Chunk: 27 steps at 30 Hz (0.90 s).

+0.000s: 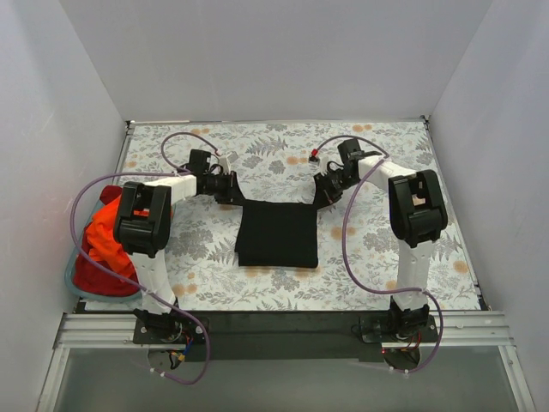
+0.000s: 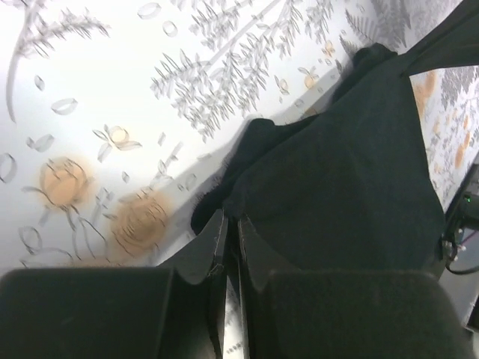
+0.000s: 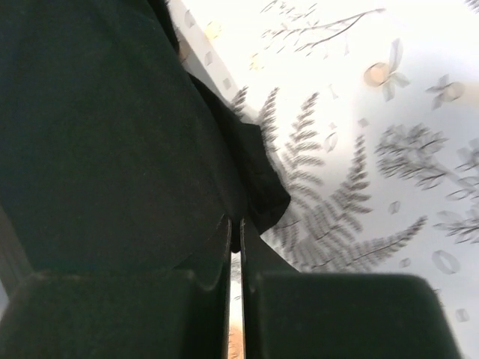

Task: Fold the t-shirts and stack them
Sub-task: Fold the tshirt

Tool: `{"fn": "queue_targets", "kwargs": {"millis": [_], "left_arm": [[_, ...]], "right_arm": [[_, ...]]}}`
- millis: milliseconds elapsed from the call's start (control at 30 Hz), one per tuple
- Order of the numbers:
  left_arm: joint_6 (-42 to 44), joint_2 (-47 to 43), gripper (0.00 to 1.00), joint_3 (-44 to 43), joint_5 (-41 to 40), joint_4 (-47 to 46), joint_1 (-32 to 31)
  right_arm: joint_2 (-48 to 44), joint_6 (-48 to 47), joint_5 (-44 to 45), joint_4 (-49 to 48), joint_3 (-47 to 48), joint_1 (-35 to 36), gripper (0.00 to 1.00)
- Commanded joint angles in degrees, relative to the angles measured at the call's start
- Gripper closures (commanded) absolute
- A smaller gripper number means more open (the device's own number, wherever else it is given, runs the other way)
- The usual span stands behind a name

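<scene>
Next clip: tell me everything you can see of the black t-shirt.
The black t-shirt is plain, matte soft cloth, folded into a rough rectangle lying flat mid-table on the floral tablecloth. Its two far corners are drawn up into points, with the left pincer seemingly shut on one and the right pincer on the other. The wrist views show bunched folds at each grip. No print or label shows.

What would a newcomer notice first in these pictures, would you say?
Most likely the black t-shirt at the middle of the floral tablecloth, its two far corners pinched by the left pincer and the right pincer. Next, the orange-red shirts heaped in a teal basket on the left side.
</scene>
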<state>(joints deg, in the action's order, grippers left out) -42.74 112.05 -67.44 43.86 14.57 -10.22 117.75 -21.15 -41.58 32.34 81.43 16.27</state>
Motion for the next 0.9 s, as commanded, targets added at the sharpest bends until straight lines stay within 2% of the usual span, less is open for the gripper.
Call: {"fn": "queue_targets", "kwargs": {"millis": [0,267,333,367,400,467,500,533,600,667,767,867], "left_arm": [[-0.4,1.8,1.0,-3.1,-2.0,-4.6,0.8],[-3.0,7.5,1.0,-9.9,-2.8,-5.2,2.1],[-4.1,7.3,1.0,-11.5,-1.5,-5.3,2.4],[-4.6,7.0,0.93,-11.8,-0.4,-5.4,2.7],[-5.0,6.4,0.85,-12.1,0.3,-5.1,3.0],[-6.1,2.9,0.7,-11.3,0.4,-5.2,3.4],[-6.6,1.7,0.6,-10.7,0.0,-5.3,3.4],[-6.7,-0.1,0.44,-9.3,-0.6,-5.2,3.6],[-8.0,-5.4,0.19,-7.5,-4.3,-5.3,4.1],[-8.3,-10.8,0.15,-4.9,-7.7,-5.2,4.4],[-8.1,-15.6,0.14,-1.9,-11.2,-4.5,4.5],[-8.4,-20.1,0.13,-0.6,-13.6,-2.5,4.9]], "right_arm": [[1.7,-1.3,2.1,-0.7,4.3,0.1,0.99],[4.9,-0.7,7.5,-4.2,10.2,-1.4,0.99],[4.2,0.0,8.0,-4.3,11.3,-1.5,0.91],[3.3,1.1,8.3,-4.3,11.8,-1.7,0.86],[2.7,2.2,8.4,-4.3,12.4,-1.9,0.62],[-0.3,5.2,8.7,-4.1,13.8,-2.3,0.39],[-1.6,6.0,9.0,-4.3,13.8,-2.4,0.29],[-3.3,7.2,9.8,-4.6,13.1,-2.1,0.22],[-8.0,12.7,12.9,-5.0,12.2,-1.5,0.12],[-12.3,14.3,18.7,-4.8,9.5,1.3,0.11],[-16.7,13.7,25.7,-4.2,4.7,7.7,0.05],[-16.5,16.7,35.1,-0.9,4.2,16.0,0.02]]}}
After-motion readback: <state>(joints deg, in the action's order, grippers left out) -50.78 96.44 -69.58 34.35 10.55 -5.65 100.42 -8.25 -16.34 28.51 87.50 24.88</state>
